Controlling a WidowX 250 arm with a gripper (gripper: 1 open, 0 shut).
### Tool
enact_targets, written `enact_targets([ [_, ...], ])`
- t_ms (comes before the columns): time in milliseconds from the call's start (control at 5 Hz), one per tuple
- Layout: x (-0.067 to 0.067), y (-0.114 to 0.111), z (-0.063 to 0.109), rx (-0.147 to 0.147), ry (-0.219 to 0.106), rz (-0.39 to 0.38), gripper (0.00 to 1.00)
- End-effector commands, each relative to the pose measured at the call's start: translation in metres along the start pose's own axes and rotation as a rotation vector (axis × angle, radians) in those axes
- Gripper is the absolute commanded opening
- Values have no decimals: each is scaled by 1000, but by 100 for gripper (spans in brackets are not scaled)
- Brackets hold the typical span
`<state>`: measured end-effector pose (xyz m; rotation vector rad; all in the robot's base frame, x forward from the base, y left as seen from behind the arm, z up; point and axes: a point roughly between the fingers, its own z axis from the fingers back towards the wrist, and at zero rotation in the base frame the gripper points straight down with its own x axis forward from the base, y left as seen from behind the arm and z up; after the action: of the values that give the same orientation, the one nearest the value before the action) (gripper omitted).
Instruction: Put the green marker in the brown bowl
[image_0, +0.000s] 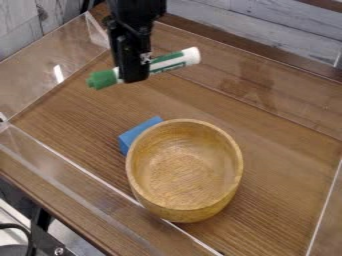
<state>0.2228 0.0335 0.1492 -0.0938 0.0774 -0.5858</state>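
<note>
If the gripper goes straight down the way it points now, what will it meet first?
Probably the bare wooden table. The gripper, shut on the green marker, seems to hang left of and behind the blue block and the brown bowl, though depth is unclear from one view.

The marker (150, 66) carries green print along its white barrel, but the letters are too small and blurred to read. No other text, label, brand, number or sign can be made out.
</note>
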Motion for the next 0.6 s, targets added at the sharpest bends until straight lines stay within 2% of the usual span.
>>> enact_targets([
  [0,0,-19,10,19,-38,12,0],
  [400,1,-47,3,13,-62,84,0],
])
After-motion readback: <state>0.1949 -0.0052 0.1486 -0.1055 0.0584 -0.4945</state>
